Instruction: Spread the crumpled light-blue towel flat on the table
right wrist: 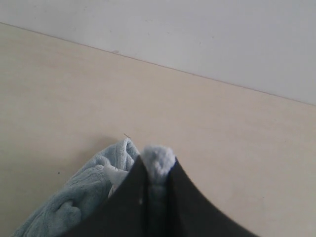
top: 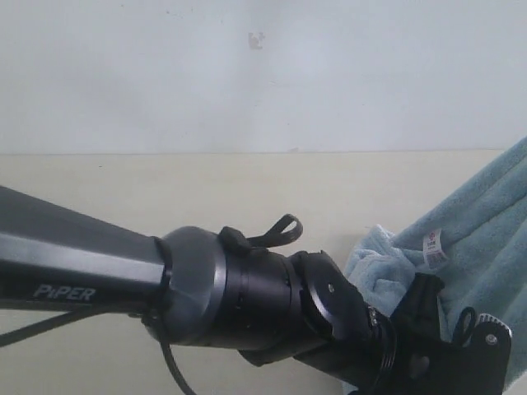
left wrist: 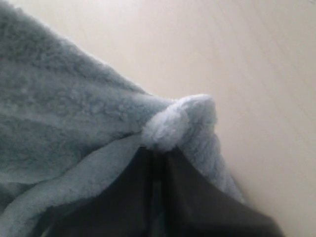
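The light-blue towel (top: 486, 239) hangs in folds at the right of the exterior view, its white label (top: 434, 247) showing, and its upper edge runs out of frame. My left arm (top: 247, 292) crosses the foreground toward it; the fingertips are hidden there. In the left wrist view my left gripper (left wrist: 158, 152) is shut on a fold of the towel (left wrist: 74, 103), with a plush tuft sticking out past the tips. My right gripper (right wrist: 157, 172) is likewise shut on a tuft of the towel (right wrist: 158, 159). More of the towel sags in a bunch (right wrist: 81, 197) above the table (right wrist: 232, 148).
The pale beige table (top: 206, 197) runs back to a white wall (top: 247, 74). The left arm's dark housing fills much of the exterior view and hides the table's near part. The right arm is not seen in that view.
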